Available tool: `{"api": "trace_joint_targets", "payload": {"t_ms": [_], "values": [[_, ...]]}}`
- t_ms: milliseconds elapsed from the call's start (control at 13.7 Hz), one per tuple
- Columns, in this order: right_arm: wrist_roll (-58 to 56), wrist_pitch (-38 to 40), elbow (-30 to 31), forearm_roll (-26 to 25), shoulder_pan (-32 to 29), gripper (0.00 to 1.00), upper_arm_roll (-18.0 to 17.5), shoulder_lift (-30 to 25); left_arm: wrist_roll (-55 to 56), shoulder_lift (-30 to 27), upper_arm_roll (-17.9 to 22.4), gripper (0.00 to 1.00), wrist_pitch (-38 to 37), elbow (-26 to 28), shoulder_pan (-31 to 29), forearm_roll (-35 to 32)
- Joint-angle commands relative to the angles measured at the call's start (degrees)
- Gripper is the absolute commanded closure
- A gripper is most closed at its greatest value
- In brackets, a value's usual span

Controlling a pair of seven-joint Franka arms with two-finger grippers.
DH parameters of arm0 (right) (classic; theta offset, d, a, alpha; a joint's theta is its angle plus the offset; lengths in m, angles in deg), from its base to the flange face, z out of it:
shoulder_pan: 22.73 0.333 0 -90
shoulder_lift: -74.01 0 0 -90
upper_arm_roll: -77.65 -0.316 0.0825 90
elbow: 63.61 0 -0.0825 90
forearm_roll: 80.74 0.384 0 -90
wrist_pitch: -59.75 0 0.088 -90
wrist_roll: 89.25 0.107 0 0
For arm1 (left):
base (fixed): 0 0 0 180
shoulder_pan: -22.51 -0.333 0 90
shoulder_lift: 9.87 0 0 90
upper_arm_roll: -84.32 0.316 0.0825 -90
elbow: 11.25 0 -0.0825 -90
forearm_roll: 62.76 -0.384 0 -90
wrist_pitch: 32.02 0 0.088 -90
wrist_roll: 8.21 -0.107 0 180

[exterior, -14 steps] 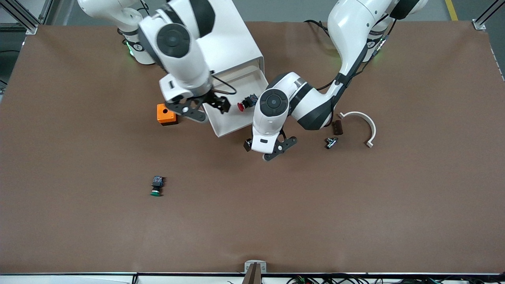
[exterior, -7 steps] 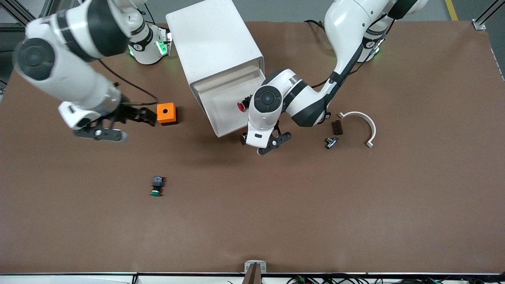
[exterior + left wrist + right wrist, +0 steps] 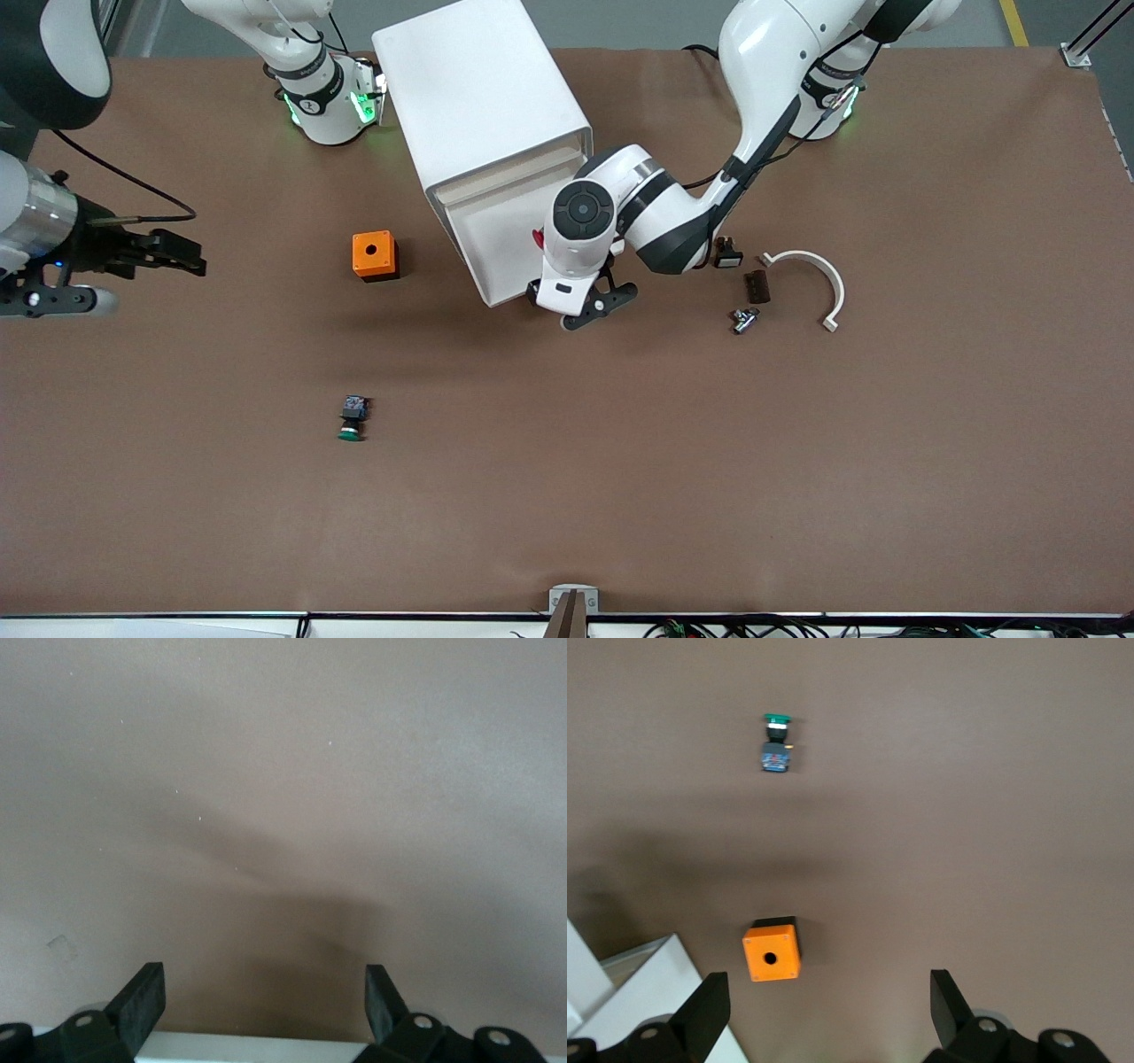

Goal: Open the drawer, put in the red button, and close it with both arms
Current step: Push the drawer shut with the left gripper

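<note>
The white cabinet [image 3: 483, 97] stands on the brown bench [image 3: 797, 461] with its drawer [image 3: 496, 230] pulled out toward the front camera. The red button [image 3: 538, 237] lies inside the drawer at the side toward the left arm's end, mostly hidden by the left arm; only a sliver of red cap shows. The left pincer [image 3: 589, 306] hangs at the drawer's front corner, fingers [image 3: 142, 1003] spread apart and holding nothing. The right pincer [image 3: 124, 266] is up over the right arm's end of the bench, fingers [image 3: 704, 1010] apart and empty. An orange box [image 3: 374, 255] sits beside the drawer, and a green-capped button [image 3: 353, 418] lies nearer the front camera
</note>
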Motion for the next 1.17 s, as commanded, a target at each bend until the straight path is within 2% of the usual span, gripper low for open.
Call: {"api": "trace_joint_targets", "payload": {"t_ms": [0, 729, 1094], "values": [[-0.4, 1.6, -2.3, -1.8, -1.2, 0.00, -1.4, 0.1, 0.5, -1.8, -1.9, 0.01, 0.3, 2.1, -0.4, -0.2], [-0.3, 1.1, -3.0, -1.3, -0.9, 0.00, -1.7, 0.2, 0.5, -1.7, -6.6, 0.01, 0.3, 3.3, -0.3, 4.2], [-0.6, 1.3, -6.1, -0.9, -0.3, 0.00, -1.8, 1.4, 0.5, -1.6, -9.0, 0.01, 0.3, 5.8, -0.1, 7.7]]}}
